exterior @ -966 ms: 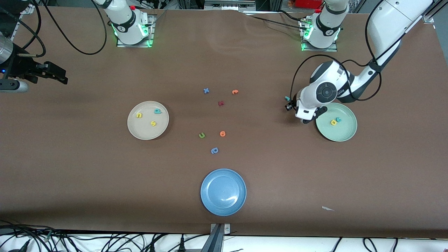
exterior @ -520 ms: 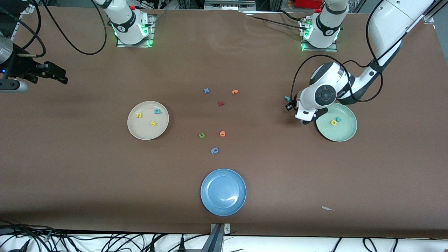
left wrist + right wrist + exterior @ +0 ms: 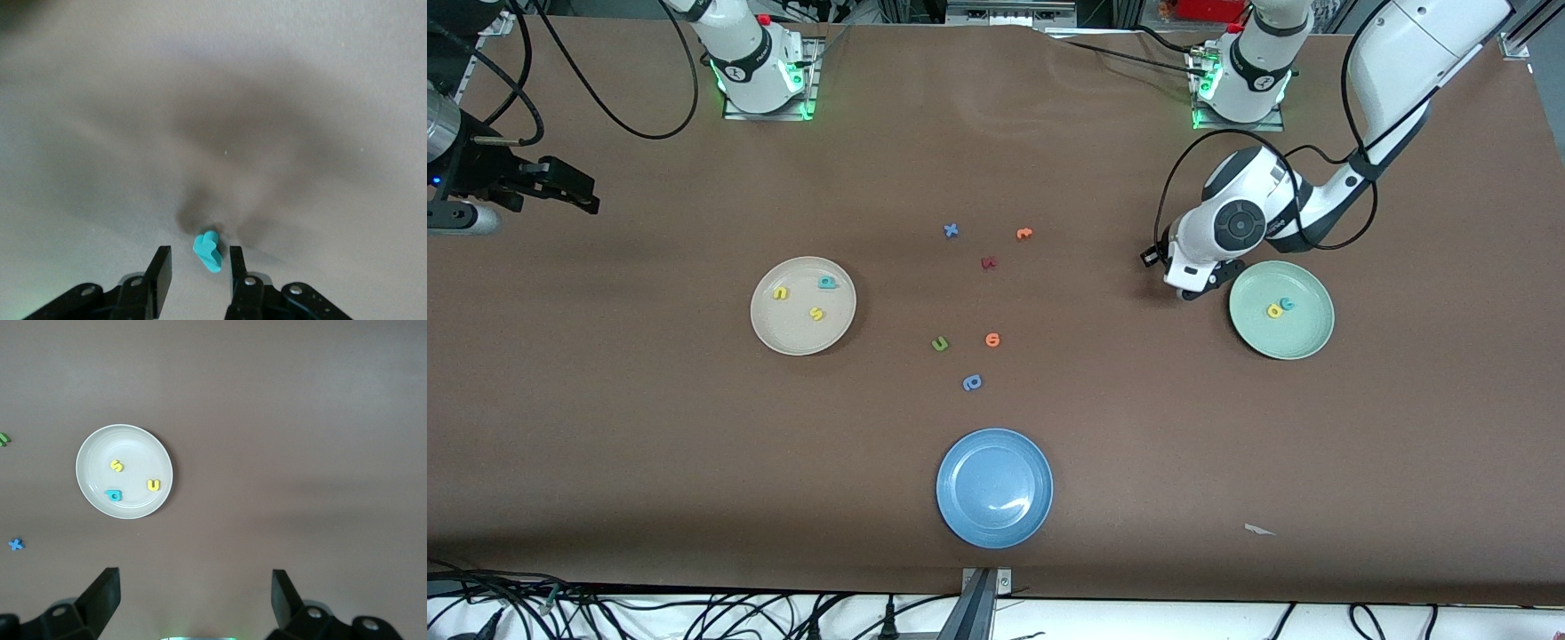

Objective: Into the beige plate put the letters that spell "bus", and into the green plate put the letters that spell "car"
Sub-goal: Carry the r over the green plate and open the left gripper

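Now, nearest you, the blue plate holds nothing. The beige plate has its "bus" letters; the green plate has only the yellow "a" and teal "c". Your left end effector has just spread its fingers around the teal "r", which lies ungripped on the table beside the green plate, so "car" is unfinished. The right end effector waits, fingers apart.

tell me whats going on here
Two robot arms are sorting small foam letters into plates. The beige plate already holds the teal b, yellow u and yellow s. The green plate holds a yellow a and teal c. The left claw is low over the table beside the green plate, fingers apart around the teal r. The right claw waits open near its end of the table.
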`<action>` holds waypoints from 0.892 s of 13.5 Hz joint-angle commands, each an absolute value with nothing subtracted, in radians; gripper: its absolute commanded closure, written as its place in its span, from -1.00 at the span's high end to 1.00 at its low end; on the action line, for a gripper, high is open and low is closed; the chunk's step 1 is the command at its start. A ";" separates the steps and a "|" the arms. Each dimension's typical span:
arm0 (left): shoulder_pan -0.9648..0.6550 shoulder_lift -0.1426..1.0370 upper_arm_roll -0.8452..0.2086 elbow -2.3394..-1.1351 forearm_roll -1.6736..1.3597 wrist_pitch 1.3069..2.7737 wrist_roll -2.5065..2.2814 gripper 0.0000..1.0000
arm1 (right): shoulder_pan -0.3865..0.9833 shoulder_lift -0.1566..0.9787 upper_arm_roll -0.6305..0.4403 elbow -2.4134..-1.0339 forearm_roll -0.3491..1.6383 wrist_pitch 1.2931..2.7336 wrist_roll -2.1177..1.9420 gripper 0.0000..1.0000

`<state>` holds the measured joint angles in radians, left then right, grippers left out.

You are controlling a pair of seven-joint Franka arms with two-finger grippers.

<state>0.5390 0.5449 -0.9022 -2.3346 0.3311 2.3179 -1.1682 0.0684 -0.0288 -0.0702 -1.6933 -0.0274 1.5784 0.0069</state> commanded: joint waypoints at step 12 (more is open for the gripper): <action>0.584 0.522 -0.913 -2.398 0.367 2.416 -1.177 -0.45 | 0.072 -0.041 -0.072 -1.706 -0.043 1.574 0.003 1.00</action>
<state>0.5754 0.5439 -0.9054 -2.3805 0.3391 2.4050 -1.1717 0.0684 -0.0286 -0.0702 -1.6935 -0.0275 1.5784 0.0069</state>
